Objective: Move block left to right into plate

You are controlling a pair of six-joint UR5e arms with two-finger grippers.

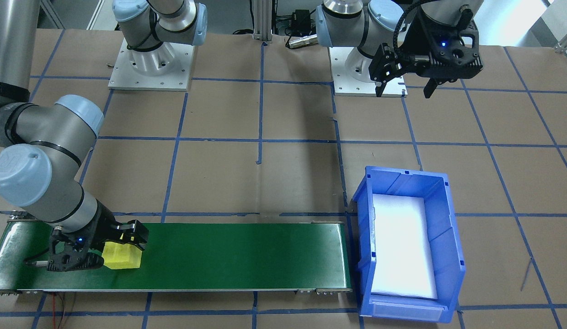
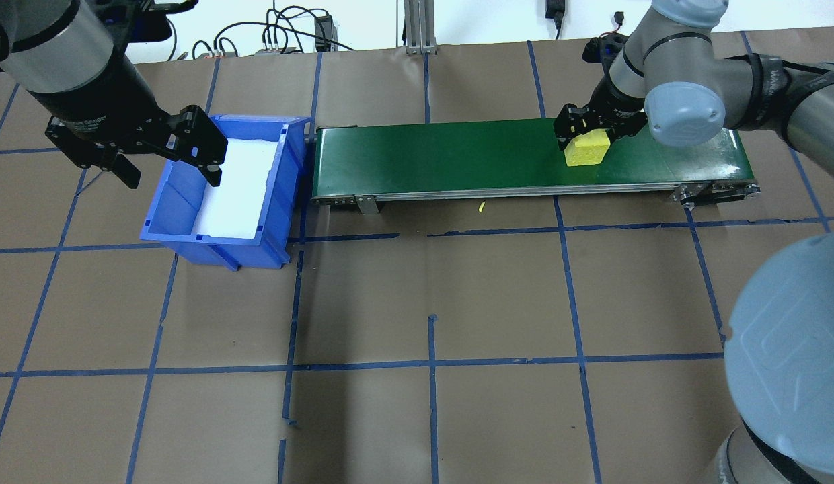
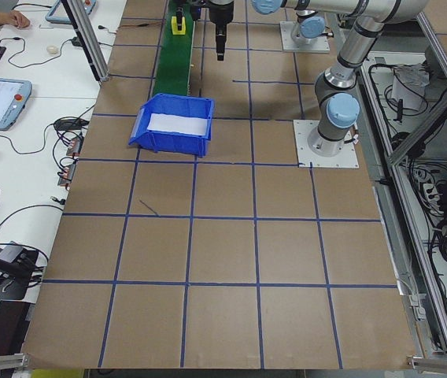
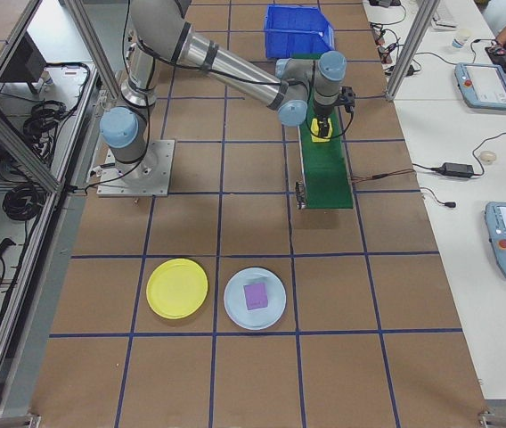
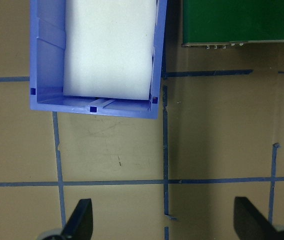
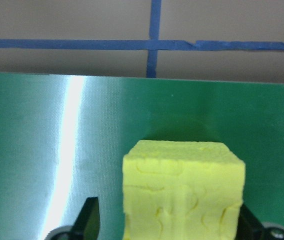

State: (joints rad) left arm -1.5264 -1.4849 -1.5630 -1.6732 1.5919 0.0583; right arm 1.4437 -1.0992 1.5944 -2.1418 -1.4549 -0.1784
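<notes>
Right now I'm at the pick: my right gripper (image 2: 582,132) straddles the yellow block (image 2: 586,148) on the green conveyor (image 2: 444,158), jaws not visibly clamped. Left gripper (image 2: 167,156) hangs open over the tiles beside the blue bin (image 2: 188,232). Next, close, lift, carry to the yellow plate (image 4: 177,288)

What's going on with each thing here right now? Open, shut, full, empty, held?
Right tool: around the yellow block, grip uncertain.
Yellow block: on the green belt, between the tool's fingers.
Left tool: open, empty, above the tiles beside the blue bin.
Blue bin: white-lined, holds no block.
Yellow plate: empty.
Pale blue plate: holds a purple block.
</notes>
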